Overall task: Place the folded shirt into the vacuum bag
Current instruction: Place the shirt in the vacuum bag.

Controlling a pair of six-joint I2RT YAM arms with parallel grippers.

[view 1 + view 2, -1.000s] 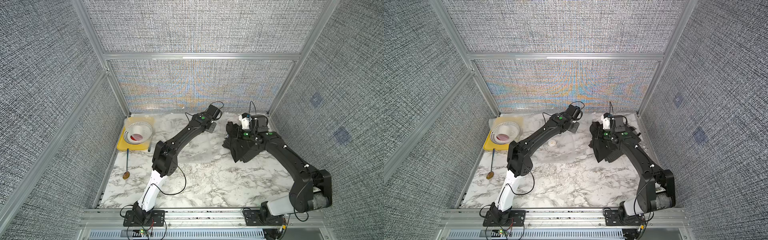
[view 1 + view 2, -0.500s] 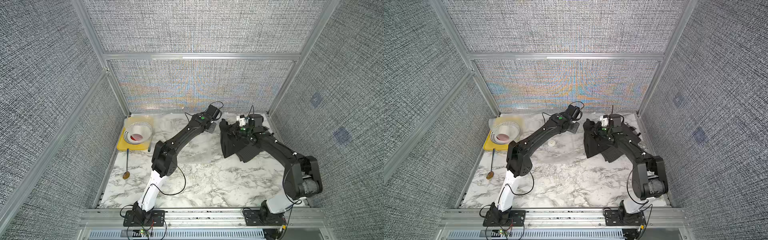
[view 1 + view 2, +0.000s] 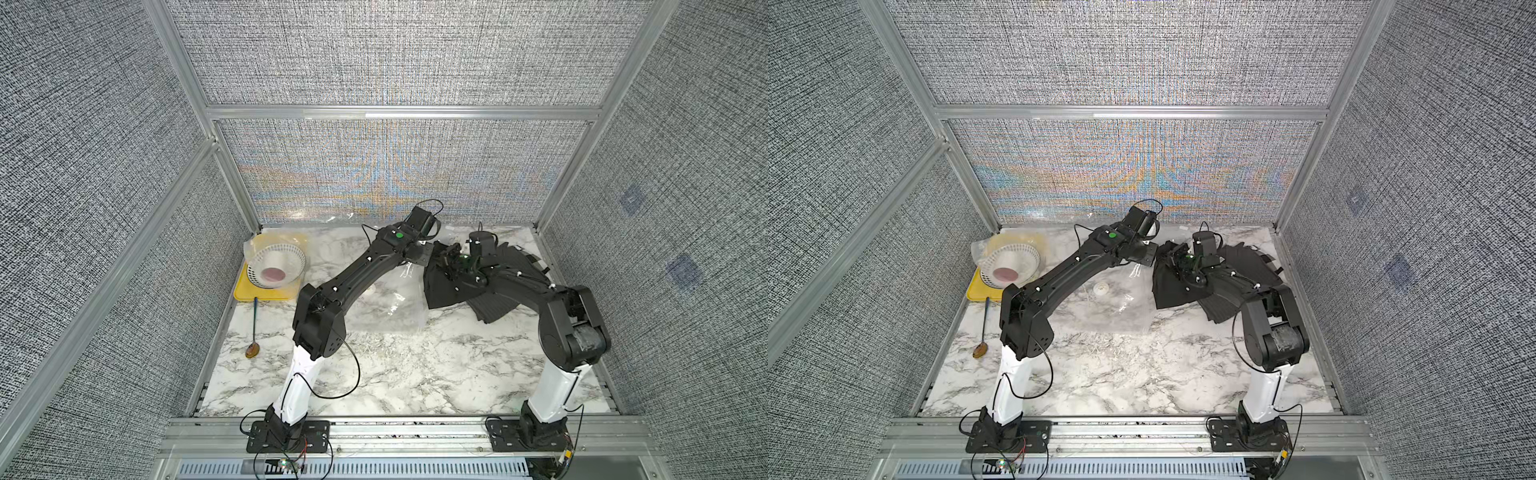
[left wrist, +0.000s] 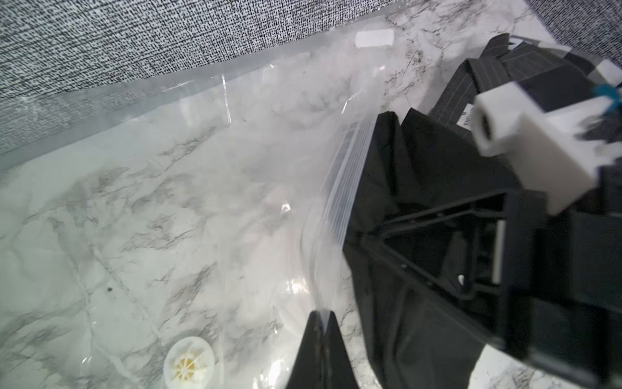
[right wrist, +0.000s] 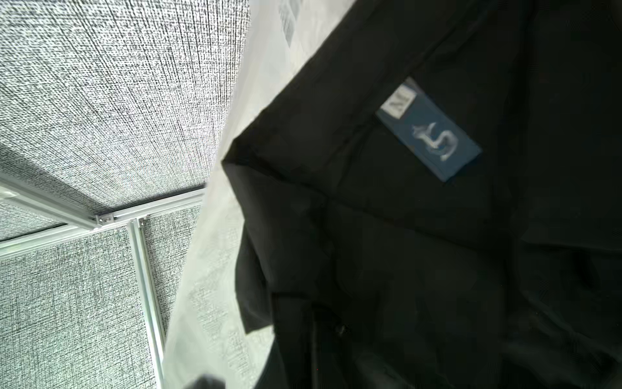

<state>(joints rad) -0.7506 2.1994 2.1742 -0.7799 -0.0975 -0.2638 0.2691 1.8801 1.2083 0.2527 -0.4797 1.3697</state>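
**Approach to the bag mouth.** We are placing everything by the vacuum bag (image 3: 386,301), which is lying flat and clear on the marble table (image 3: 415,374). Its far end is reaching toward the yellow tray (image 3: 266,296), and its ribbed mouth strip (image 4: 346,175) is facing the folded shirt (image 3: 444,286).

The shirt is hanging lifted at the bag's mouth, with its leading corner touching the strip. We are unable to tell whether any cloth is already inside the film.

Against the views of a second ago, the shirt is arriving from well apart of the mouth to right against it, and the right arm (image 3: 569,324) is folding its elbow upward. A striped dark garment (image 3: 496,309) is staying behind on the table, beyond the mouth. The left arm (image 3: 353,274) is keeping its place above the bag.

The left jaws are clenched on the mouth's upper edge, pinching the film and holding it raised. The right jaws are buried in black cloth and, as we are judging it, are grasping the shirt. The white valve disc (image 3: 1101,288) is sitting mid-bag, untouched.

We are taking this to mean that the carry is ending and that feeding the shirt through the held-open mouth is the step now at hand.
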